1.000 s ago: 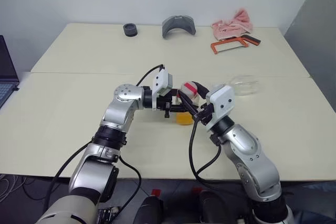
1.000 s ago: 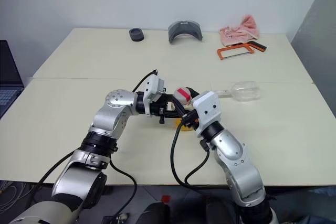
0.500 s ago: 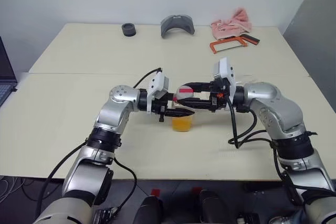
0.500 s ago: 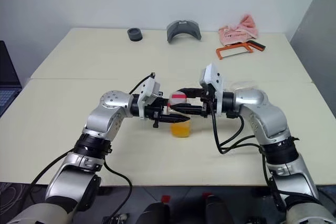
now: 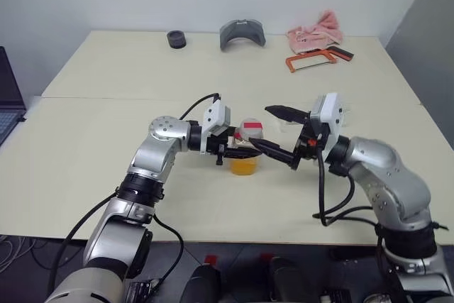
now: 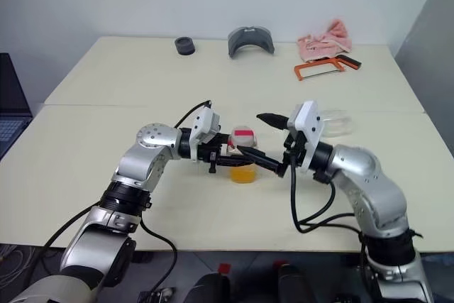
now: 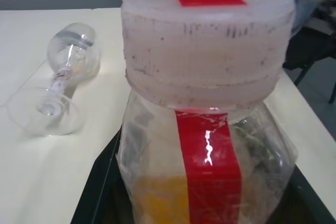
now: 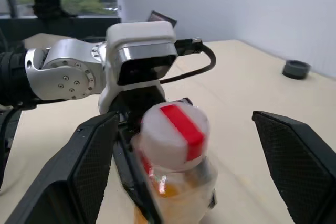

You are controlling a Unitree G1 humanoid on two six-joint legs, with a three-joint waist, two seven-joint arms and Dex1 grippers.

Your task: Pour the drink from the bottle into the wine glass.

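Left wrist view: wine glass (image 7: 60,85) lies toppled behind capped bottle (image 7: 205,124).

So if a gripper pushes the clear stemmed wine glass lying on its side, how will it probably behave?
The clear stemmed wine glass lies on its side on the cream table, so its rounded bowl will probably let it roll, likely in a curve around its wide flat foot. The thin stem looks fragile. The smooth glass may slip between hard fingers.

L gripper (image 5: 237,148) clamped the capped bottle (image 5: 247,148), w/ orange drink (image 5: 245,166) inside; R gripper (image 5: 279,136) gaped wide beside it.
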